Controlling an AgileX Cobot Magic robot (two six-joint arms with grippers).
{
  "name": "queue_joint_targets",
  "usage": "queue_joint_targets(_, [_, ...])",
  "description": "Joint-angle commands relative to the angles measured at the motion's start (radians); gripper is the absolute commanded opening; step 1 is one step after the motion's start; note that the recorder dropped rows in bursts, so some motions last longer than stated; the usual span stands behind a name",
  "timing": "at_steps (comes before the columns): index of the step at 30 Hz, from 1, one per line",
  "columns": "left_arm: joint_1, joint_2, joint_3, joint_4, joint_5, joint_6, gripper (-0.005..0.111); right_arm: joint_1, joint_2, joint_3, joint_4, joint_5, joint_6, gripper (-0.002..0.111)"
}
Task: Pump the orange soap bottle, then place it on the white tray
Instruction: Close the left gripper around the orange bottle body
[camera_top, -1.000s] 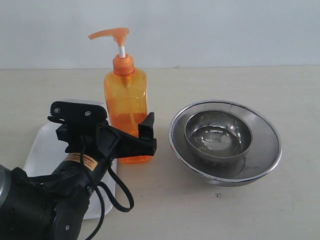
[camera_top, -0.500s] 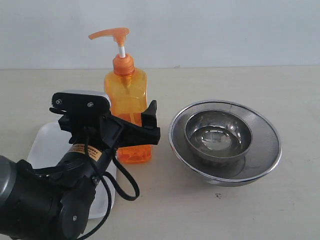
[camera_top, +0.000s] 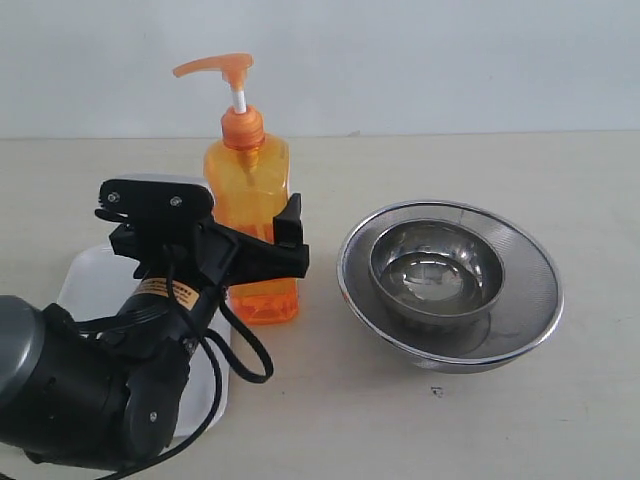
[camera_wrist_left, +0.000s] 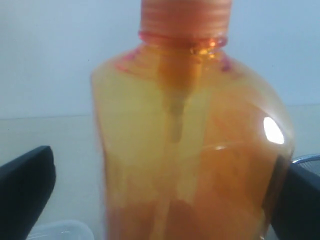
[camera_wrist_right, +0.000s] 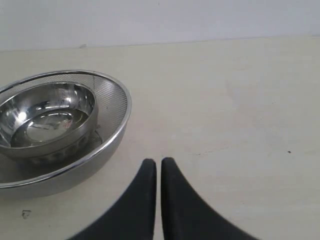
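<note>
table (camera_top: 470, 425), left gripper (camera_top: 228, 245) astride bottle (camera_top: 248, 185)

left arm (camera_top: 90, 390) comes in low from the near left, wrist angled upward. left gripper (camera_wrist_left: 162, 200) has its jaws spread wide apart. right gripper (camera_wrist_right: 158, 167) is closed up, its two fingers nearly touching.

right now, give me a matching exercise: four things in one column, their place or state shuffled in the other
1 tall translucent orange plastic soap bottle
2 flat white rectangular tray
3 small round steel bowl
4 right gripper

a shut
b inside the wider mesh steel bowl
c straddled by the open left gripper
d partly behind the left arm

Pairs: 1-c, 2-d, 3-b, 4-a
</note>
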Motion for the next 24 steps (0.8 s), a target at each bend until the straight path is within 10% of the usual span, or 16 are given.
queue_joint_targets(1, [0.004,0.024,-0.023,-0.007,-0.01,-0.01,0.11,-0.007,-0.004,0.0,-0.003,-0.005,-0.004,0.0])
queue_joint_targets(24, [0.034,0.073,-0.081,-0.002,-0.01,0.007,0.11,-0.007,-0.004,0.0,-0.003,-0.005,-0.004,0.0])
